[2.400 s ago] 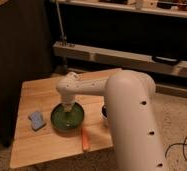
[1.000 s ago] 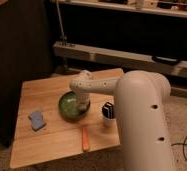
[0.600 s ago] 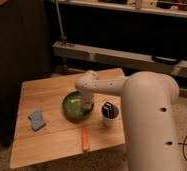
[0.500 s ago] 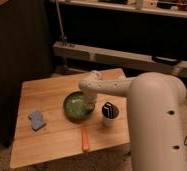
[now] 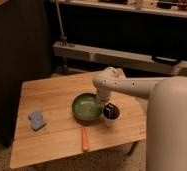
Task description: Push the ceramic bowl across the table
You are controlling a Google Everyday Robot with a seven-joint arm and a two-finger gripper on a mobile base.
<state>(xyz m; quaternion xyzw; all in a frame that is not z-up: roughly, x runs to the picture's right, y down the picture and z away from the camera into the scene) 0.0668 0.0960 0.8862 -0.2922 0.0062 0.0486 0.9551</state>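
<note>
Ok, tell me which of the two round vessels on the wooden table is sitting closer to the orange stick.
The wide glossy green ceramic bowl. It lies just above the orange stick; the small white dark-inside cup sits further right. The gripper, shut, is at the bowl's right rim.

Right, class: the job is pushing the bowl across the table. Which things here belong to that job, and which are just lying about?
Part of the job:
ceramic bowl
table
gripper, at the bowl's right rim

Lying about:
cup
blue sponge
orange carrot
grey shelf

Ceramic bowl [image 5: 87, 107] farther right, now beside the cup [image 5: 111, 113]; shut pincer [image 5: 108, 107] likewise.
</note>
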